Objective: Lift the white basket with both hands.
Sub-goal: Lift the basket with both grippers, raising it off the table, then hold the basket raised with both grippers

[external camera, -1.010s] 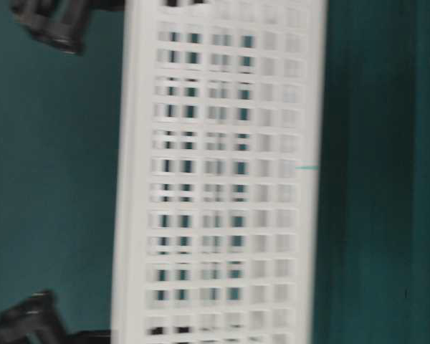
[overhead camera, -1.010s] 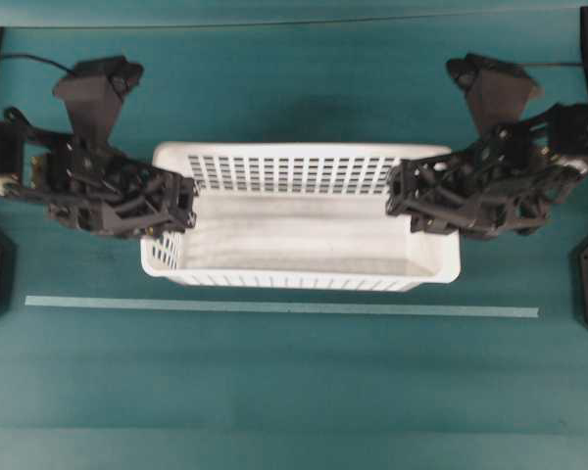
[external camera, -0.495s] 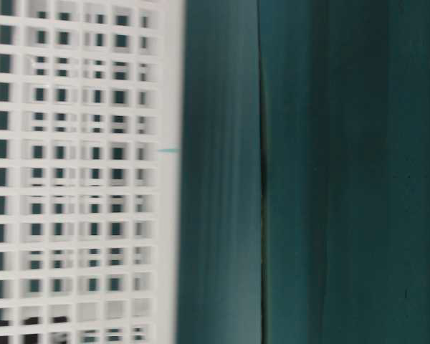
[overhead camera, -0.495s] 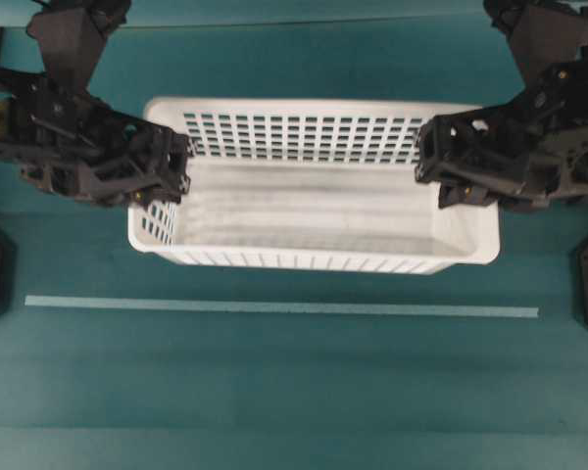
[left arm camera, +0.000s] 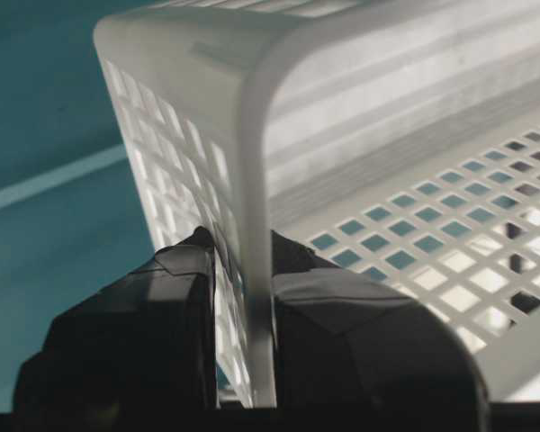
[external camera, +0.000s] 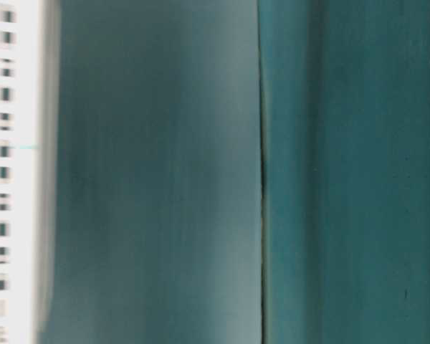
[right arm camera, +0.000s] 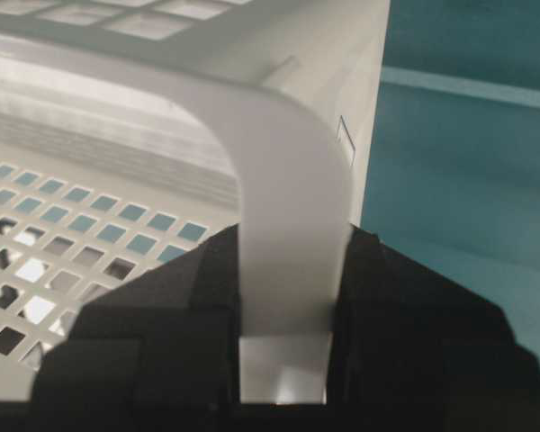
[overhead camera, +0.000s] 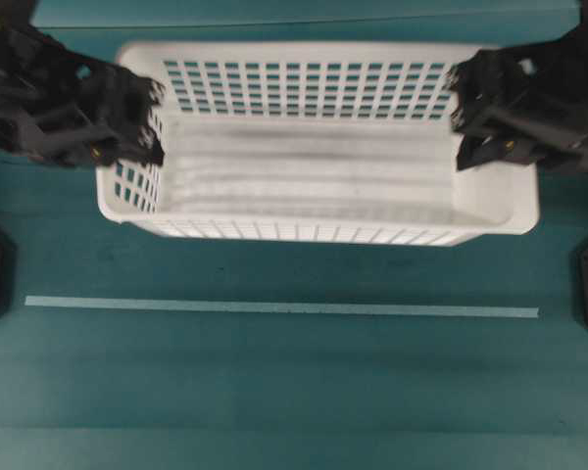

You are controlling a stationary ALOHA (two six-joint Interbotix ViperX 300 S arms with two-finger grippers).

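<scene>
So the white basket (overhead camera: pixel 314 186) is held off the teal table (overhead camera: pixel 274 382), one short end rim pinched by the left gripper (left arm camera: pixel 243 360), the other by the right gripper (right arm camera: pixel 283 360), probably so it's kept level.

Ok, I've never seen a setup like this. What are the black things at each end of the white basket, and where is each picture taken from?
They are two robot arms, each ending in a pair of jaws. The overhead view looks straight down: the left gripper and right gripper each clamp one end wall of the white basket, above a teal table with a pale tape line. The two close-ups come from cameras on the wrists: each shows the jaws shut on the basket's rim. The table-level side view is blurred and shows only a sliver of the basket at its edge. The basket holds nothing.
</scene>
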